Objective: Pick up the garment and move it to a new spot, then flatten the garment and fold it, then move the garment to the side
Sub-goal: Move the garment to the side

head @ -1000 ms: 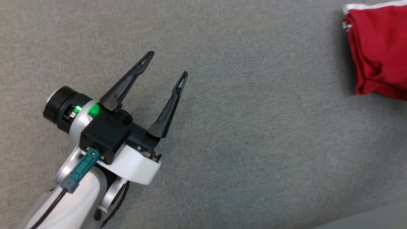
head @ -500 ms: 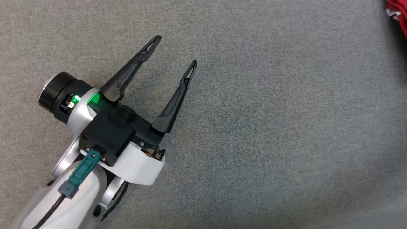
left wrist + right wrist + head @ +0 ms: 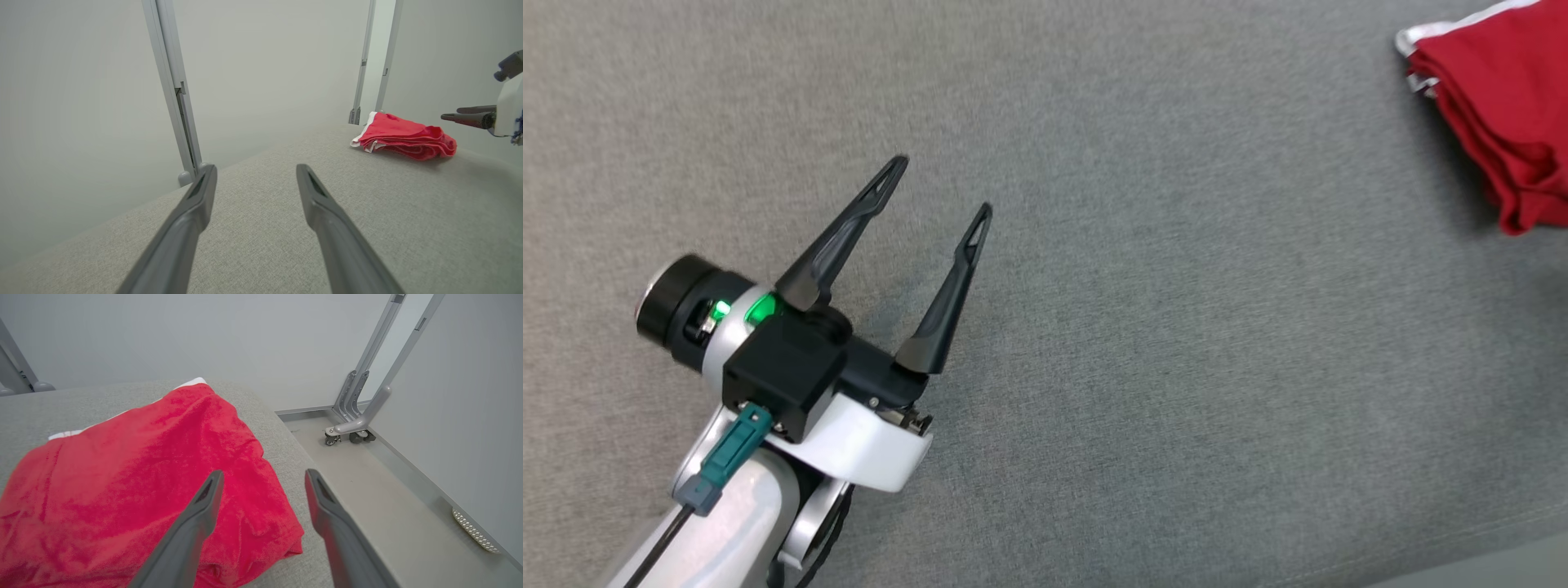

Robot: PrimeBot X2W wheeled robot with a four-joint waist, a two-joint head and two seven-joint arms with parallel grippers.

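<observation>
- garment (image 3: pixel 1494 114): red with white trim, folded into a stack, lying on the grey surface (image 3: pixel 1176 367) at its right edge.
- left gripper (image 3: pixel 941 188): fingers spread wide with nothing between them, over the bare left part of the surface, well apart from the garment.
- right gripper (image 3: pixel 264 473): fingers wide apart and empty, above the surface's right edge. One finger is over the garment's corner, the other over the rim. No contact with the cloth visible.
- floor (image 3: pixel 367 498): beyond that edge, with a wheeled metal frame foot (image 3: pixel 347 435) standing on it.
</observation>
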